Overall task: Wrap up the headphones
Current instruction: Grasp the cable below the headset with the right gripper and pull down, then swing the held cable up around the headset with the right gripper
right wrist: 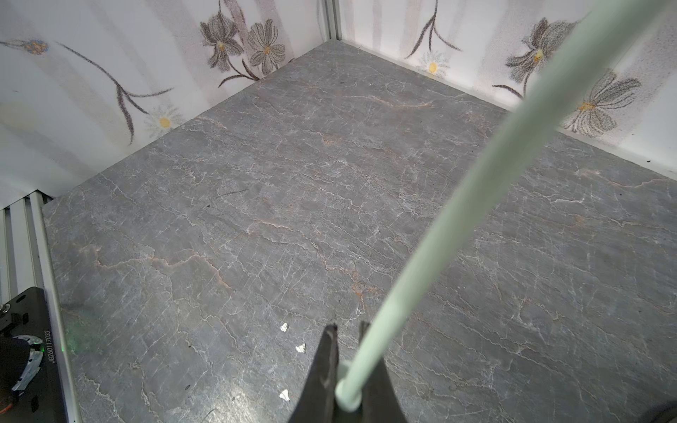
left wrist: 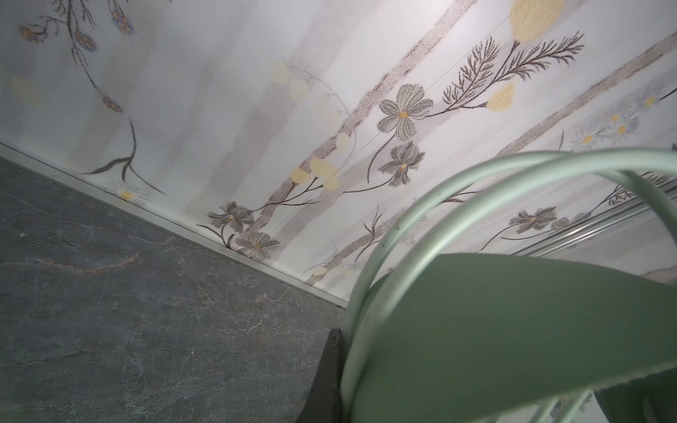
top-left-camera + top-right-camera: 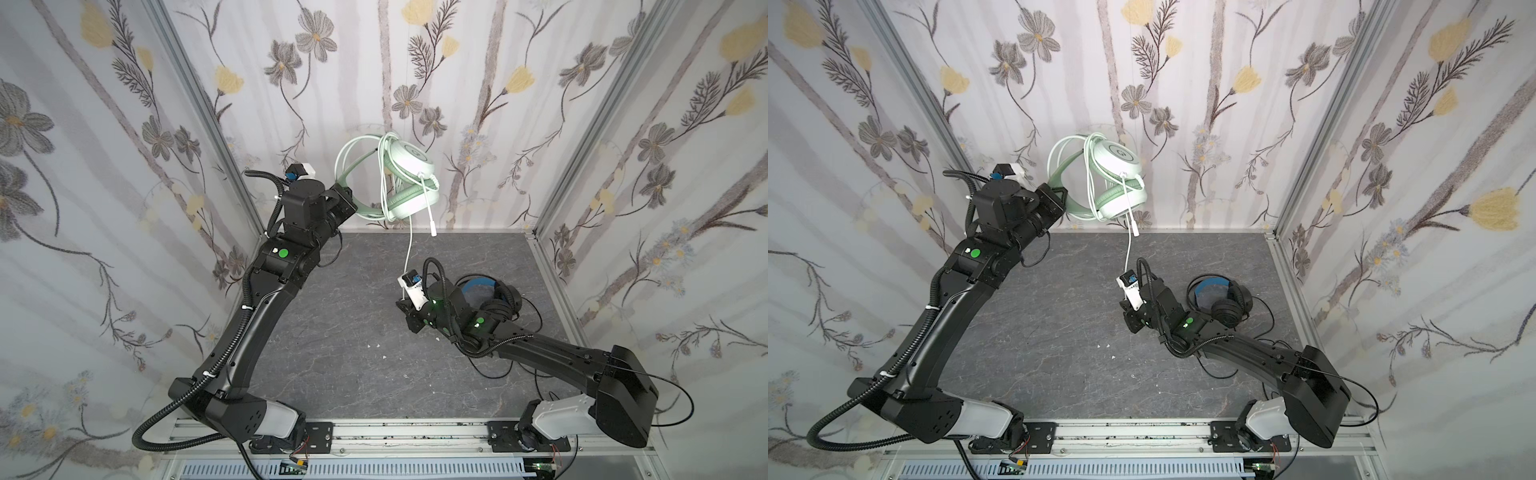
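The mint green headphones (image 3: pixel 411 178) (image 3: pixel 1121 183) hang in the air near the back wall, with whitish cable looped round them. My left gripper (image 3: pixel 348 203) (image 3: pixel 1061 198) is shut on their green headband (image 2: pixel 513 329); only one dark finger (image 2: pixel 328 370) shows beside the band. The loose cable (image 3: pixel 409 253) (image 1: pixel 476 183) runs down to my right gripper (image 3: pixel 405 309) (image 3: pixel 1128 318) (image 1: pixel 346 329), low over the table's middle and shut on the cable's end. The black headphones (image 3: pixel 494 297) (image 3: pixel 1221 303), with a blue inner headband, lie on the table behind the right arm.
The grey marbled table (image 3: pixel 353 291) is boxed in by floral walls at the back and both sides. A thin black cable (image 3: pixel 490 370) trails under the right arm. Small white crumbs (image 3: pixel 376 345) lie near the middle. A metal rail (image 3: pixel 415 432) runs along the front.
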You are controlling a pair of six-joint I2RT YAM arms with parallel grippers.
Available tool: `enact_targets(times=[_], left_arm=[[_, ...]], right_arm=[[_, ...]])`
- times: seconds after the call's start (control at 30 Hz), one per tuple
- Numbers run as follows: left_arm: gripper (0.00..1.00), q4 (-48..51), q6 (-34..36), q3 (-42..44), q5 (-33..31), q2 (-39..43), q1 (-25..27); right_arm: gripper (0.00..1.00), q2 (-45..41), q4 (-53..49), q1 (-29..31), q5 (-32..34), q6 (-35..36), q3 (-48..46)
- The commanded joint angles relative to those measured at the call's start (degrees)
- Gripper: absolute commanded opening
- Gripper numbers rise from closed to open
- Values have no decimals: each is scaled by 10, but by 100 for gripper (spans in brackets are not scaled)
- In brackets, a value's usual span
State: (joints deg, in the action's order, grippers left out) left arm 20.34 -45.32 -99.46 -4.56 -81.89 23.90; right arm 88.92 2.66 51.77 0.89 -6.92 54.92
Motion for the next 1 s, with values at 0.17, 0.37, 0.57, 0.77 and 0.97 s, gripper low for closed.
enact_targets(times=[0.17,0.37,0.57,0.77,0.97], left_arm=[[0,-47,1,-6,-43,-29,-5],[0,-37,14,-29,-48,-48,-14],[0,-19,23,-41,-54,-61,-19],[0,-8,43,-43,-71,-67,-19],[0,10,89,-31,-92,-71,-18]], right_arm=[[0,16,-36,47,12,38,41],[0,13,-48,76,7,64,53],[0,11,-54,92,-17,80,73],[0,20,-73,109,-34,91,117],[0,18,-99,110,-32,104,168]])
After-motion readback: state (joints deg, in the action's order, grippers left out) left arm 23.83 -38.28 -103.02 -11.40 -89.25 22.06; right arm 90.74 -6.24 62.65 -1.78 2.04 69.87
